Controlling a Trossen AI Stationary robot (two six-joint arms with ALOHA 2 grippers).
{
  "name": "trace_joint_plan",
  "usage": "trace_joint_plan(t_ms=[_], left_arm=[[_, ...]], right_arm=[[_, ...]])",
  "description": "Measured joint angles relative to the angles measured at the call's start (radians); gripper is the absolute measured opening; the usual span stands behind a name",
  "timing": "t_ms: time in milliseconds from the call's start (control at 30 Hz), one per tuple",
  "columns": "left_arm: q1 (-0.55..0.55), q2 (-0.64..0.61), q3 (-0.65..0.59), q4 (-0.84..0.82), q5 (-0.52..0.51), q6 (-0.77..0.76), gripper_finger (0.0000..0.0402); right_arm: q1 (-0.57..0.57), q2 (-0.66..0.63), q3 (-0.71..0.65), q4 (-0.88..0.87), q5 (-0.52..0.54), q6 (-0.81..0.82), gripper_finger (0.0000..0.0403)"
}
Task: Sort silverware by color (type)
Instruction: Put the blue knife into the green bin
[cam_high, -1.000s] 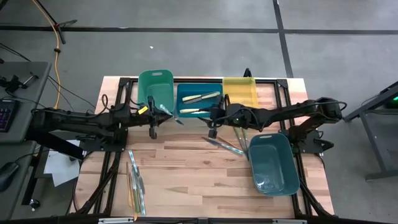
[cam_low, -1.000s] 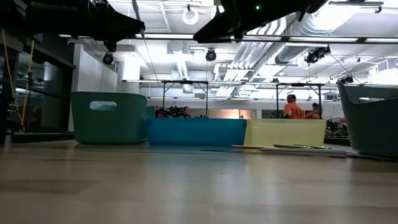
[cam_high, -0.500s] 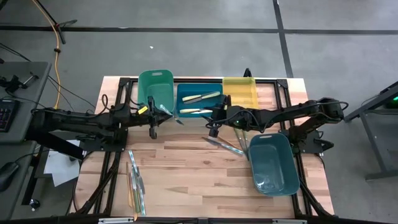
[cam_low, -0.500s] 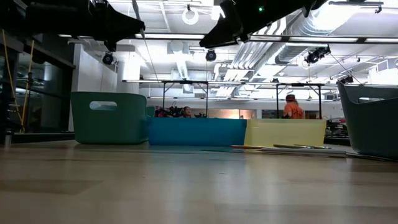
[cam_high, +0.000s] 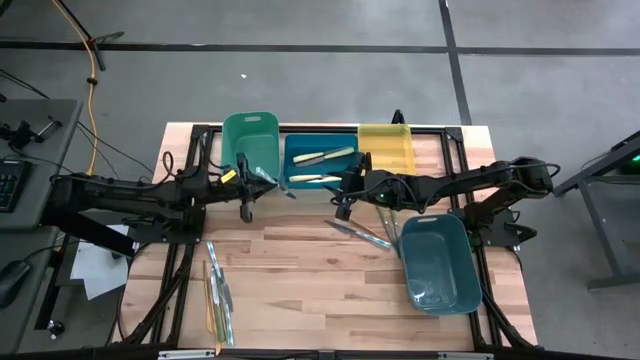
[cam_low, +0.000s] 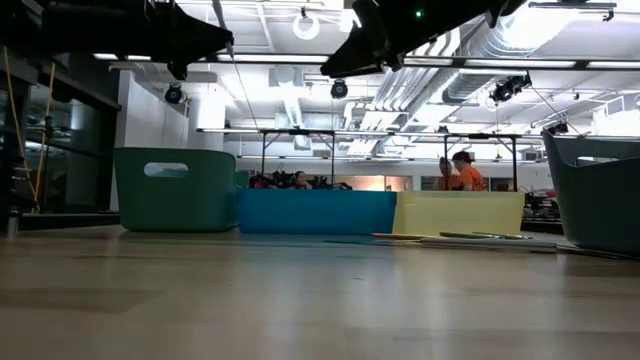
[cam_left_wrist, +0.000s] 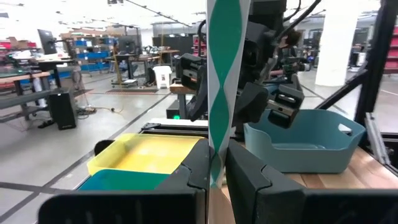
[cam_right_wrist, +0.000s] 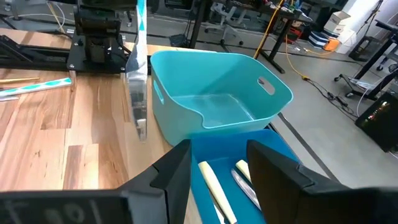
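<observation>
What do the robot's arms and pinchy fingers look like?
Both arms are black and made of long jointed pieces. The left arm has a small yellow mark near its wrist. The right arm bends at a chunky elbow. The left gripper has two flat, dark, blocky fingers, and so does the right gripper.
</observation>
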Motion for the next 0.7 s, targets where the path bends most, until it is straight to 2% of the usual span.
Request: trace_joint_plan(t_ms=[267,433,500,567,700], left_arm=[[-0.001,0.000,0.000,0.000,-0.115,0.025,0.0021],[0.007,0.001,0.060,-0.063,-0.300,0.037,0.0021],[0.032,0.000,0.146,-0.165,-0.381,0.096,0.0021],[0.081,0.009,0.264,-0.336,-0.441,0.117,0.0021],[0.233,0.081,0.544,-0.722,-0.457,0.072,0.0021]], right_arm=[[0.000,0.000,0.000,0.000,0.000,0.027,0.0152],[0.000,0.001,0.000,0.000,0.000,0.031,0.0152],[0.000,0.001,0.000,0.000,0.000,0.031,0.0152],[0.000,0.002,0.000,0.000,0.000,0.031,0.0152],[-0.001,0.002,0.000,0.000,-0.001,0.031,0.0152]])
